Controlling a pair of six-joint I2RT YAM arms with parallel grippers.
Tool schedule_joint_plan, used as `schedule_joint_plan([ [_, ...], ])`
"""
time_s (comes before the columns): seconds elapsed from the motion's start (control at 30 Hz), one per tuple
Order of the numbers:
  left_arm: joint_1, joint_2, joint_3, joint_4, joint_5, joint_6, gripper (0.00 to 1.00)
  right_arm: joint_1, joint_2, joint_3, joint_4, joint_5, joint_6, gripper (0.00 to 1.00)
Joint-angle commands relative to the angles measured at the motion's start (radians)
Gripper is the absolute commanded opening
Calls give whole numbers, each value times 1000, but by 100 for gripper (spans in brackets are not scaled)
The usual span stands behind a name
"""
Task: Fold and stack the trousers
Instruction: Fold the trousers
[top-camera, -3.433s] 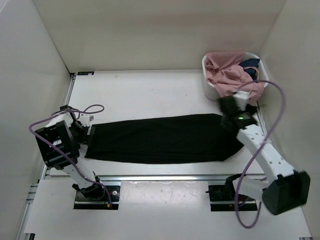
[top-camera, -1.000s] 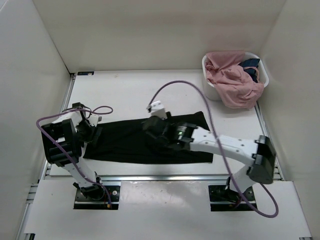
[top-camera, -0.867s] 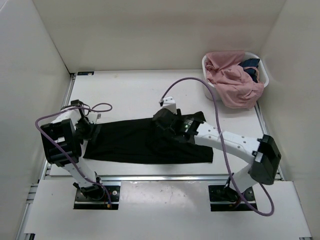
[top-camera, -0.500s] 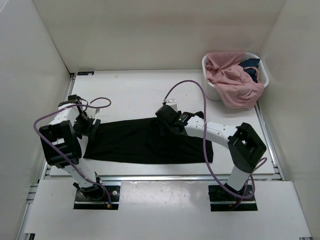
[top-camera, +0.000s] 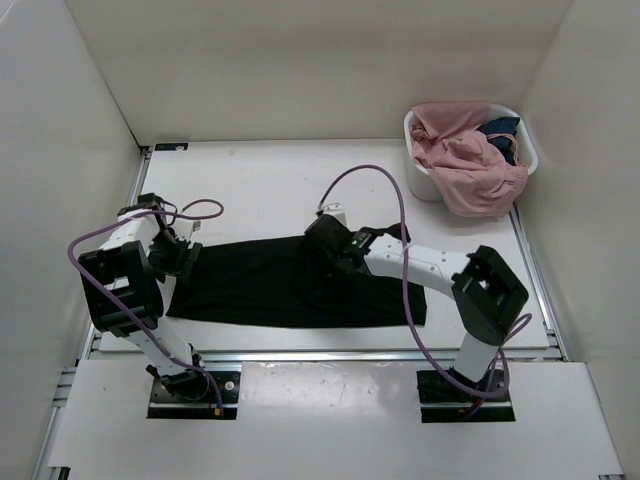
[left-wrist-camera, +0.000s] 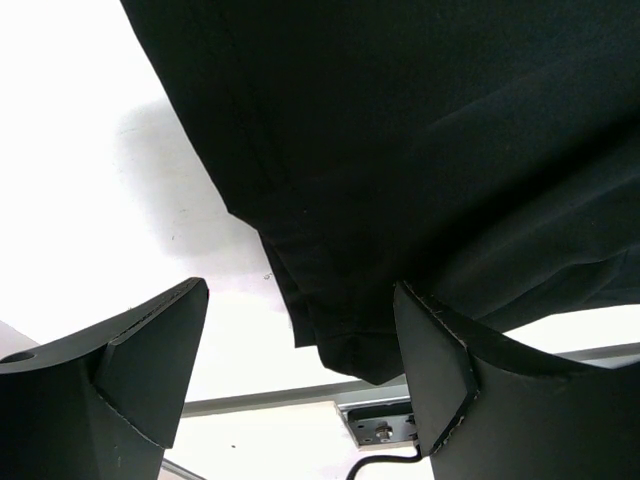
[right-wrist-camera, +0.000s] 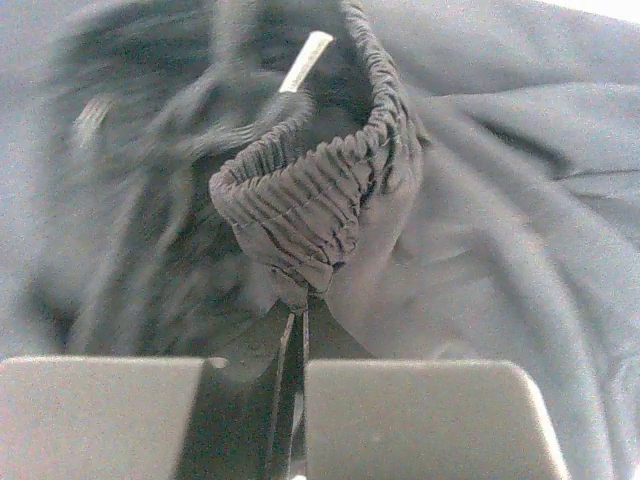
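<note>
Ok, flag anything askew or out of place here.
The pink garment spills over the near rim of the white basket instead of lying inside. The elastic waistband of the trousers is bunched in the shut right tool, so that folded end lies uneven.

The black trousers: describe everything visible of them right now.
The trousers are plain black, soft matte fabric, lying flat and lengthwise across the near part of the white table. Their right end is doubled over toward the middle, where the right gripper is shut on the gathered elastic waistband. A pale-tipped drawstring shows beside it. At the left end, a hemmed corner lies between the fingers of the open left gripper, unpinched.
</note>
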Motion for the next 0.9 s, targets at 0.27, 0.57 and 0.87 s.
schedule_joint_plan([
  [0.27, 3, -31, -9, 12, 21, 8, 86, 198, -81, -61, -35, -11, -94, 0],
  [0.57, 3, -22, -20, 12, 21, 18, 86, 227, -45, 115, -112, -107, -165, 51],
  [0.87, 3, -13, -30, 21, 21, 18, 87, 217, -304, 105, -111, -132, -183, 62],
])
